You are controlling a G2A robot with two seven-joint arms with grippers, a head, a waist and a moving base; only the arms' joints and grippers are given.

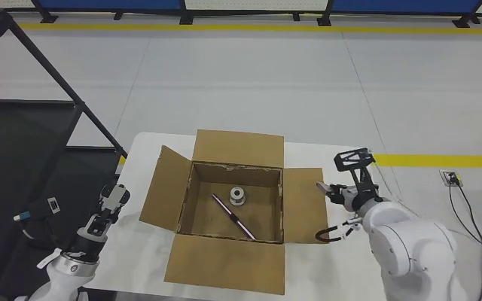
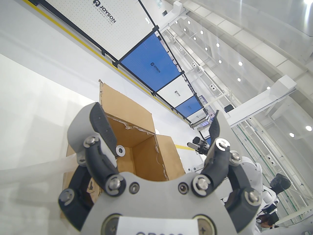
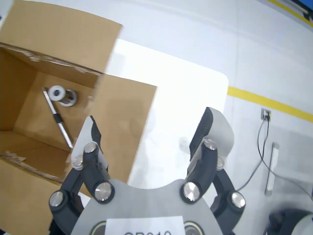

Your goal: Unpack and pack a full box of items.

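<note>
An open cardboard box stands in the middle of the white table, all flaps folded outward. On its bottom lie a small silver-and-white roll and a thin pen-like rod; both the roll and the rod show in the right wrist view. My right gripper hangs open beside the box's right flap, and the right gripper holds nothing. My left gripper sits off the table's left edge, tilted upward toward the box. The left gripper is open and empty.
A dark framed panel stands left of the table, close to the left arm. A floor socket with cables lies to the right. Bare table strips run along the box's left and right sides.
</note>
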